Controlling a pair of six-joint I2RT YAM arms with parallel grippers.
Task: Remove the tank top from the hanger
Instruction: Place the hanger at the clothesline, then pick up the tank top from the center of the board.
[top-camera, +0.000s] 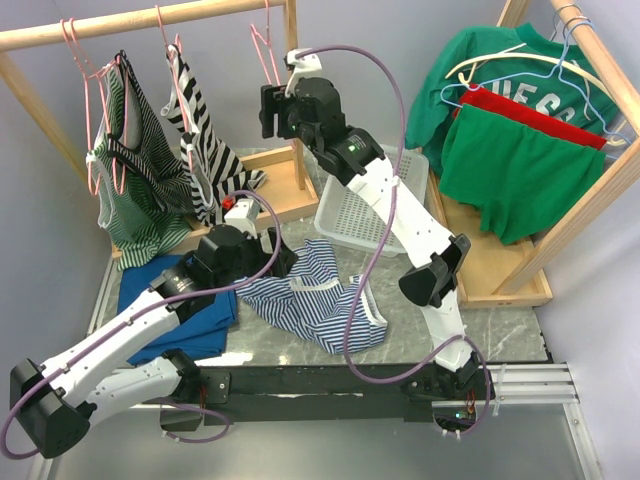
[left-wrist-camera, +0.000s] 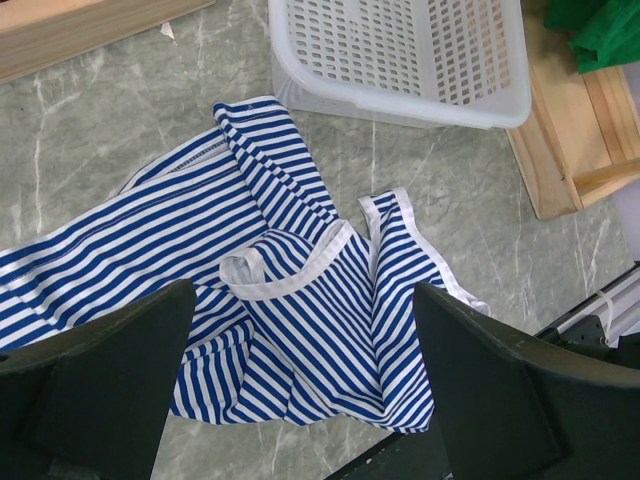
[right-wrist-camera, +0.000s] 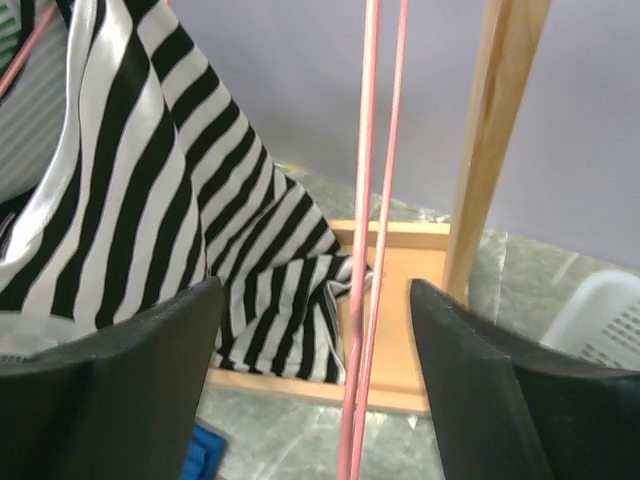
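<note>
My right gripper (right-wrist-camera: 315, 330) stands wide at the far rack, the pink hanger (right-wrist-camera: 364, 250) wires between its fingers. My left gripper (left-wrist-camera: 305, 375), wide too, hovers over the blue-striped tank top (left-wrist-camera: 300, 290) lying crumpled on the near tabletop (left-wrist-camera: 480, 230).

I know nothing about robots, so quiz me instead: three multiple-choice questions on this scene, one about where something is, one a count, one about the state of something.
1. Where is the blue-and-white striped tank top?
A. on a hanger
B. lying on the table
C. inside the white basket

2. How many pink hangers hang on the left wooden rail?
A. two
B. three
C. five

3. How do the jaws of the right gripper stand?
A. apart, with the bare pink hanger between them
B. shut on black-and-white cloth
C. shut on nothing

Answers:
1. B, it lies crumpled on the marble top, off any hanger.
2. B, two carry striped tops and one is bare.
3. A, the right wrist view shows a finger on each side of the hanger's wires.
</note>
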